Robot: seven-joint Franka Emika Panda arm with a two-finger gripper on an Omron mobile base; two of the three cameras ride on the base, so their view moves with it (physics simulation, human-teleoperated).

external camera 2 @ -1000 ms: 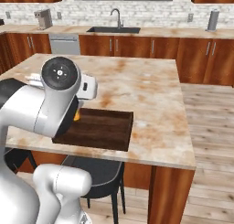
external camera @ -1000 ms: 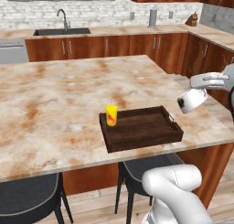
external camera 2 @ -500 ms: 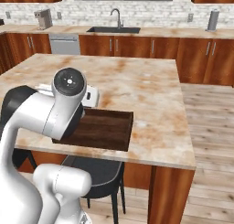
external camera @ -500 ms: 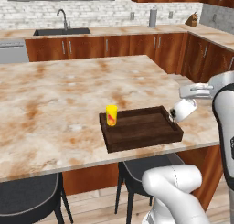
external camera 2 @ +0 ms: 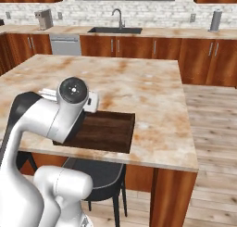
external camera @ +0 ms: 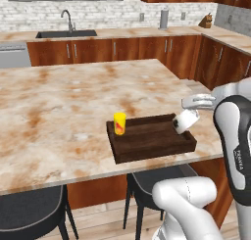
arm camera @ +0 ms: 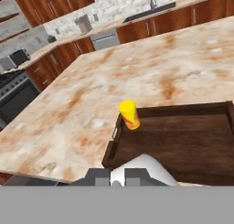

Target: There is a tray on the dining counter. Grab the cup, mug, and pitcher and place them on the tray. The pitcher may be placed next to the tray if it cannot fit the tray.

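Tool (external camera: 188,117) pinching the mug (external camera: 183,122) is hovering over the tray's (external camera: 147,145) right end, lowering and releasing being next

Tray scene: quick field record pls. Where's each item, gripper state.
tray: near edge of dining counter
cup: upright in the tray's left end, by the rim
mug: tilted, held over the tray's right end
gripper: shut on the mug
pitcher: on the back counter along the wall
tray load: cup only
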